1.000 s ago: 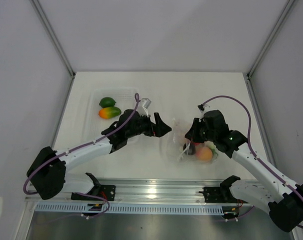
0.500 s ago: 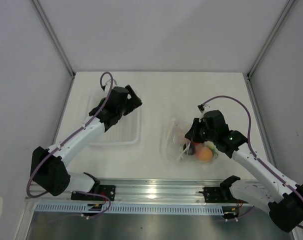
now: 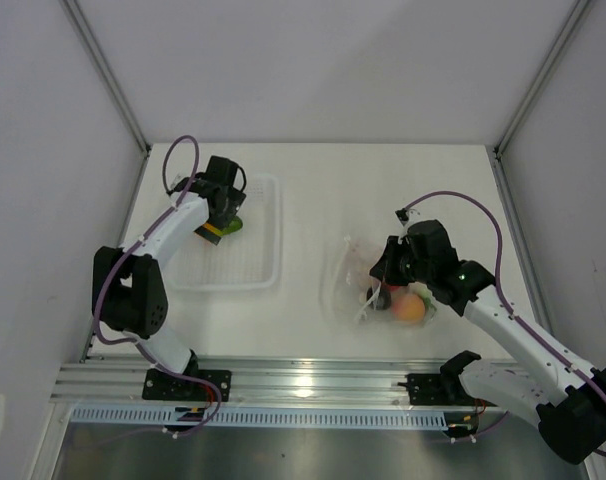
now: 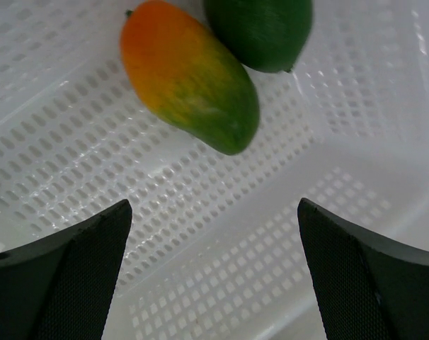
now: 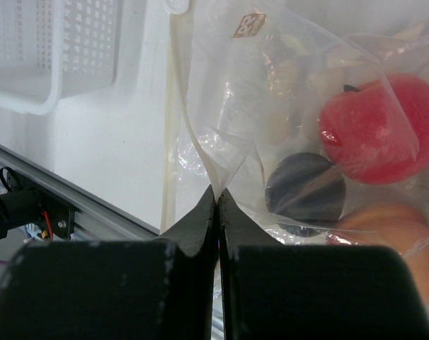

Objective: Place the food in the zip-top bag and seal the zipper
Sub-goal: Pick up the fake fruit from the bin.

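Observation:
The yellow-red mango [image 4: 190, 74] and a green fruit [image 4: 260, 32] lie side by side in the white perforated tray [image 4: 221, 234]. My left gripper [image 4: 214, 273] hovers open just short of them, with nothing between its fingers [image 4: 66, 276]. In the top view it [image 3: 226, 212] is over the tray's middle. My right gripper [image 5: 216, 193] is shut on a fold of the zip-top bag [image 5: 271, 64], holding its film up. Inside the bag are a red fruit [image 5: 374, 131], a dark brown one [image 5: 306, 188] and an orange peach [image 5: 384, 234]. The zipper [image 5: 166, 142] runs along the bag's left edge.
The tray [image 3: 276, 250] sits at the table's left, the bag [image 3: 348, 285] right of centre, with bare white table between them. An aluminium rail [image 3: 303, 385] runs along the near edge. Grey walls enclose the table.
My left arm swung from beside the bag back over the tray, to its middle, and came down above the mango and green fruit. The right gripper kept its pinch.

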Motion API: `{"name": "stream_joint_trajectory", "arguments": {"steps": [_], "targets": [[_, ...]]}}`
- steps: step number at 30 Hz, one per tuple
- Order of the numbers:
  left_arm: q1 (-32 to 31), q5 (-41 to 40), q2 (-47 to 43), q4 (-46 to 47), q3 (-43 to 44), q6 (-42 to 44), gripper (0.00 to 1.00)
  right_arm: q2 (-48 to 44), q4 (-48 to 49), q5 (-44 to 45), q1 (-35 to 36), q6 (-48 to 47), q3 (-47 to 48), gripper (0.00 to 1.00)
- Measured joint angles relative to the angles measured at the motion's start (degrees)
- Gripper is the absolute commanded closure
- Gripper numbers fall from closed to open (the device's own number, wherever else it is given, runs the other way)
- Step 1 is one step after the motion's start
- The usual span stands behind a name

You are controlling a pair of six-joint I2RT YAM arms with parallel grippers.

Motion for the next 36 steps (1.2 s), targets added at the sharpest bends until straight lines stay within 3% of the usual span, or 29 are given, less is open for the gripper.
{"name": "stream_joint_trajectory", "arguments": {"steps": [5, 18, 36], "targets": [[2.6, -0.5, 0.8, -1.1, -3.0, -6.1, 0.00, 0.0, 0.0, 0.0, 0.0, 0.0, 0.0, 1.00], [3.5, -2.9, 10.3, -1.8, -0.1, -13.9, 0.01, 0.6, 0.0, 0.0, -0.3, -0.7, 0.0, 1.00], [5.2, -4.5, 15.4, -3.3, 4.2, -17.2, 0.01, 1.2, 0.1, -1.7, -2.9, -2.8, -0.2, 1.00]]}}
